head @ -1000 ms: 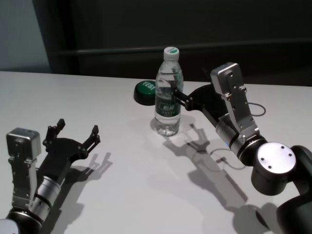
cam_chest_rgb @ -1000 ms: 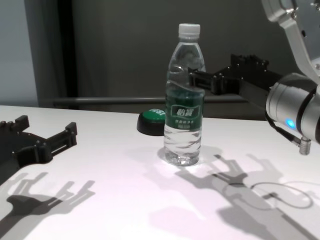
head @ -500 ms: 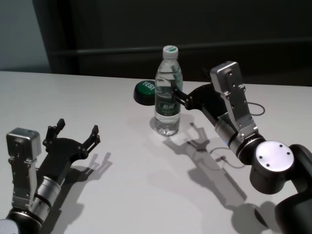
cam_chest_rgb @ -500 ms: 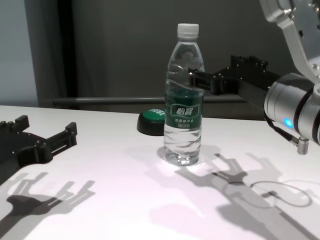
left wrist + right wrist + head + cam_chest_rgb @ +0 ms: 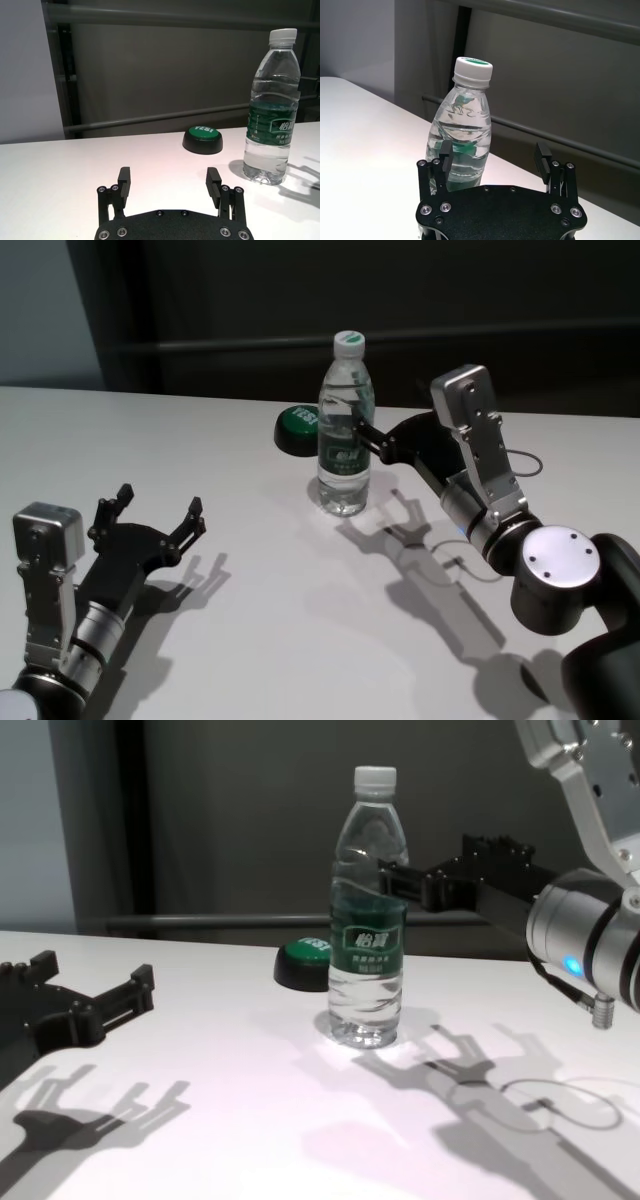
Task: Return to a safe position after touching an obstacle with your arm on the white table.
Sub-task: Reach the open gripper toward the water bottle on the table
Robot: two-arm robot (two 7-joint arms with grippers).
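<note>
While the water bottle stands upright on the white table, the right gripper is raised above the tabletop just above label height, reaching in from the robot's right. Its fingers are spread wide and grip nothing. In the right wrist view the bottle sits just ahead of the right gripper, off toward one finger rather than centred in the gap; that finger overlaps the bottle's clear body, though whether they actually touch cannot be told. In the chest view the finger ends lie at the bottle's right side, just above the green label. Just beyond the bottle, on the side away from the robot, rests a low black button with a green top. The left gripper is low over the near left part of the table, well apart from the bottle, its fingers likewise spread and empty, as the left wrist view shows.
</note>
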